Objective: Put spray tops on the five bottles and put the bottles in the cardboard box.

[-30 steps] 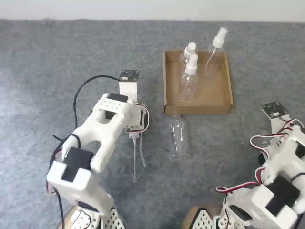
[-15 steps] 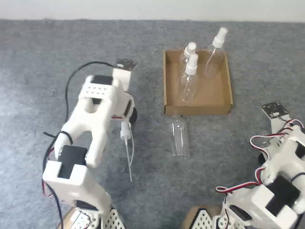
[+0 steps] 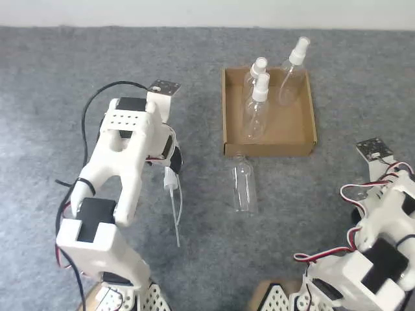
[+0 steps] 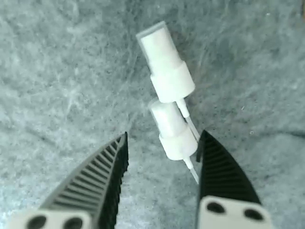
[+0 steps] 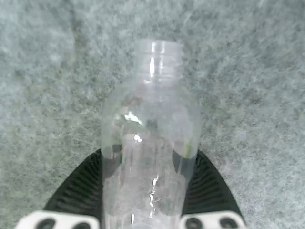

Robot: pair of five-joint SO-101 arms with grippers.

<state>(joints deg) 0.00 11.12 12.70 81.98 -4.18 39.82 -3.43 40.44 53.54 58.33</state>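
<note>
The left pincer hangs released over the grey bench, its two black ribbed fingers spread wide. Two white spray tops lie on the surface at the gap. The nearer spray top sits between the fingertips, close to one finger. The farther spray top lies just beyond it, the two nearly end to end and seeming to touch, with thin dip tubes trailing from them. In the high view both tops lie left of centre, just at the head of the left arm, and their tubes run toward the lower edge of the frame. The cardboard box sits in the upper right-centre with three capped bottles standing inside. The middle capped bottle stands in the box's left half, the rear capped bottle is just behind it, and the right capped bottle stands so that its white top pokes over the box's upper wall. An uncapped bottle lies on the bench just below the box's lower wall, its neck pointing at the box. The right arm stands in the lower right corner. The right pincer is clenched on a clear open-necked bottle, whose neck juts out past the fingertips above the bench.
</note>
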